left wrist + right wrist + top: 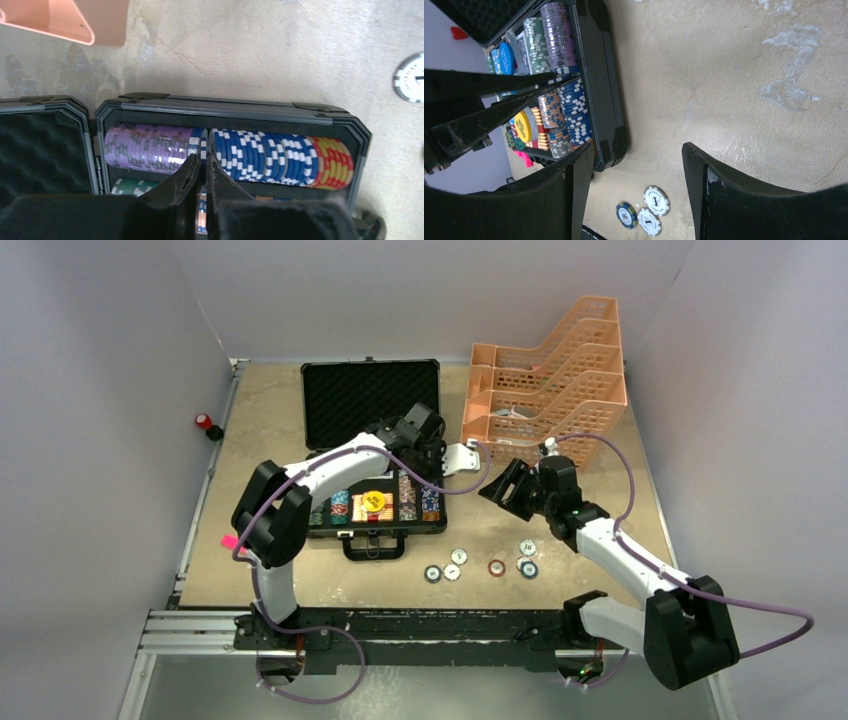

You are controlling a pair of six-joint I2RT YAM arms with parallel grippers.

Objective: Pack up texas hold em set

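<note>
While the left gripper (pixel 202 159) hangs over chip rows (pixel 260 155) in the open black briefcase (pixel 370 400), fingers nearly together, grip unclear. Right gripper (pixel 638 147) wide open, empty, beside the case. Loose poker chips (pixel 497 567) on the table (pixel 265 420) in front.

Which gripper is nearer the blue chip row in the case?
Left. The left gripper sits right at the blue chip row; the right gripper hovers over the table beside the briefcase.

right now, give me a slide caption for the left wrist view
Left gripper, fingers a narrow gap apart, poised over chip rows in the open black briefcase.
</note>
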